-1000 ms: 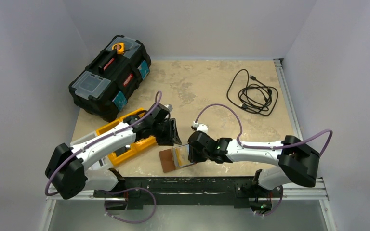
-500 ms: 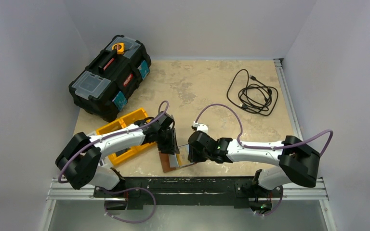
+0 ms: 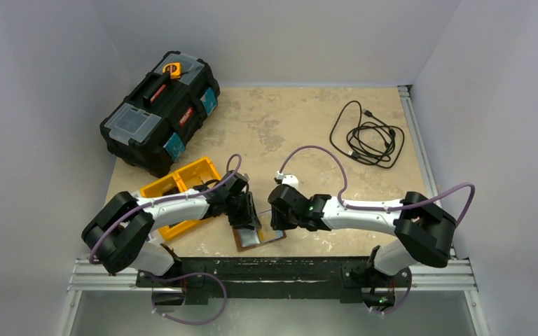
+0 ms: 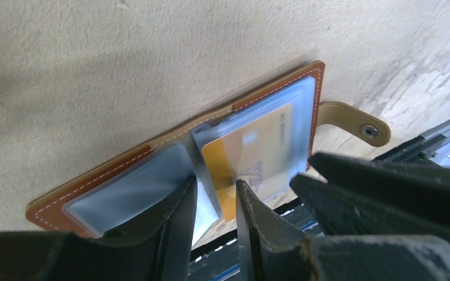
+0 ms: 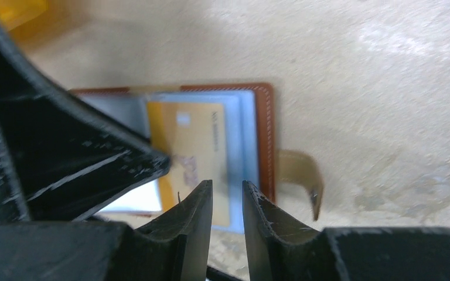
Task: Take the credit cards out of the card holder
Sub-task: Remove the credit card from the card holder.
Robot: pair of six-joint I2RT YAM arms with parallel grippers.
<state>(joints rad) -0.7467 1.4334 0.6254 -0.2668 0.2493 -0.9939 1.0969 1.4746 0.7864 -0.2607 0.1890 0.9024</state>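
Note:
The brown leather card holder lies open near the table's front edge, grey-blue sleeves up. In the left wrist view its brown border and snap tab show, and a yellow card sits in a clear sleeve and juts toward me. My left gripper has its jaws a little apart, straddling the near edge of that sleeve and card. My right gripper hovers over the holder's right half, jaws narrowly apart with nothing between them. The two grippers are close together.
A yellow tray lies left of the holder, under my left arm. A black toolbox stands at the back left. A coiled black cable lies at the back right. The table's front rail runs just below the holder.
My left gripper moved from beside the yellow tray down onto the open card holder. My right gripper shifted slightly, and the holder's right half now lies flatter.

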